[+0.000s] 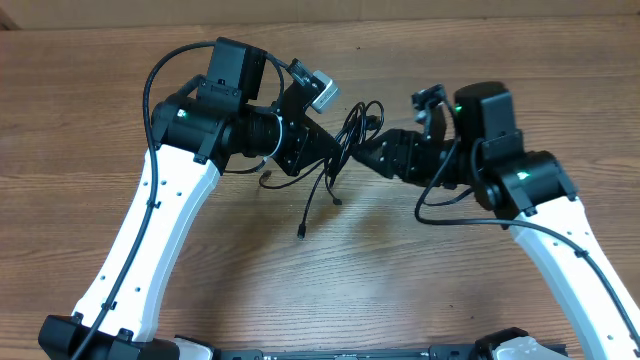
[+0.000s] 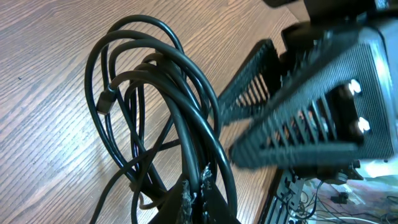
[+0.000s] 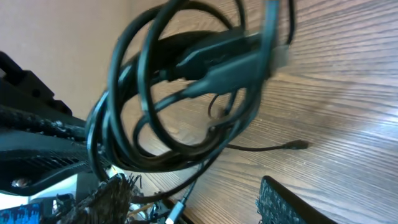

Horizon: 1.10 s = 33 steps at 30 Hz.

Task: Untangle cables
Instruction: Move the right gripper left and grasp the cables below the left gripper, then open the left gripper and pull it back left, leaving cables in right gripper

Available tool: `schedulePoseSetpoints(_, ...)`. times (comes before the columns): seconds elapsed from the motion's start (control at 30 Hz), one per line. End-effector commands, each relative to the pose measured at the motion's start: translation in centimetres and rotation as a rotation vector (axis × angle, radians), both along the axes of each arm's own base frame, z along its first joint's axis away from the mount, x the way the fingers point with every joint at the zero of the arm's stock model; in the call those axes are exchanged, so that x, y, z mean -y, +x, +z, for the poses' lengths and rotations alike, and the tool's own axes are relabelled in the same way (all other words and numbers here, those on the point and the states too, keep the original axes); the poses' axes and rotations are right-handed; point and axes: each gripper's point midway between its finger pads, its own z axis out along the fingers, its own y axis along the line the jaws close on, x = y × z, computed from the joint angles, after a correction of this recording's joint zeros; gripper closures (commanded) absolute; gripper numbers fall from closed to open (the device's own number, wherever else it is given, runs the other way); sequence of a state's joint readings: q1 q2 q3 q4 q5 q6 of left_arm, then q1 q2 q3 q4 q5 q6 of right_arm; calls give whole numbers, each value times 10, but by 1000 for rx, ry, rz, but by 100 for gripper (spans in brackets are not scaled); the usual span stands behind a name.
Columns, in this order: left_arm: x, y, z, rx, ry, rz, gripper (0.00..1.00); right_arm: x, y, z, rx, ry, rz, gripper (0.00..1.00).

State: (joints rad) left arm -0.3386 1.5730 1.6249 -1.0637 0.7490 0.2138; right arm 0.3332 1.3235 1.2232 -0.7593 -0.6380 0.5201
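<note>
Cables [image 3: 224, 59] tangled above the tabletop [image 1: 430, 290], between left arm [image 1: 150, 230] and right arm [image 1: 570, 260].

We note the tabletop's far edge close behind the bundle; bare wood lies open on the near side, between the arms. Left fingers [image 2: 208, 204] are pinched tight on the black loops. Right fingers [image 2: 298, 118] stand apart just beside the same loops, gripping nothing we can confirm. Cords are thin, glossy and round, coiled in overlapping loops. Fingers are black and ribbed, and the wood is brown with straight grain. We count two arms, one tangle and three loose plug ends [image 1: 300, 232] hanging above the wood. We cannot count the separate cords inside the tangle.
</note>
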Motion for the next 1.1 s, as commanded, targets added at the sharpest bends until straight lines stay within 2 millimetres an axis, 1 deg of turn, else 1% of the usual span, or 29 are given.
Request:
schedulePoseSetpoints(0.0, 3, -3, 12, 34, -35, -33, 96, -6, 8, 9, 38, -4, -33, 36)
schedulePoseSetpoints(0.07, 5, -5, 14, 28, -52, -45, 96, -6, 13, 9, 23, -6, -86, 36)
schedulePoseSetpoints(0.1, 6, -7, 16, 25, -64, -53, 96, -4, 16, 7, 18, -19, -119, 39)
schedulePoseSetpoints(0.17, 9, -11, 20, 15, -94, -73, 96, 6, 25, -1, 17, -82, -217, 47)
schedulePoseSetpoints(0.23, 12, -15, 25, 9, -126, -98, 96, 18, 31, -13, -5, -156, -320, 57)
schedulePoseSetpoints(0.37, 18, -25, 38, 28, -205, -174, 96, 46, 32, -39, -78, -290, -475, 83)
schedulePoseSetpoints(0.4, 14, -24, 40, 35, -208, -167, 96, 61, 27, -49, -111, -358, -525, 94)
schedulePoseSetpoints(0.43, 11, -22, 40, 41, -204, -156, 96, 73, 22, -56, -134, -411, -560, 96)
schedulePoseSetpoints(0.5, 0, -14, 40, 52, -189, -114, 96, 101, 10, -67, -182, -528, -646, 96)
schedulePoseSetpoints(0.57, -14, -5, 42, 64, -185, -67, 96, 125, -2, -74, -221, -630, -715, 96)
schedulePoseSetpoints(0.63, -30, 4, 46, 78, -191, -19, 96, 143, -11, -78, -247, -703, -752, 96)
schedulePoseSetpoints(0.67, -38, 8, 48, 81, -202, 2, 96, 148, -14, -79, -257, -723, -760, 96)
schedulePoseSetpoints(0.8, -65, 20, 56, 83, -251, 68, 96, 157, -16, -79, -273, -742, -781, 96)
schedulePoseSetpoints(0.93, -95, 34, 56, 48, -258, 183, 96, 178, -19, -78, -267, -813, -835, 96)
schedulePoseSetpoints(1.07, -111, 39, 55, 37, -259, 237, 96, 189, -21, -79, -290, -820, -862, 96)
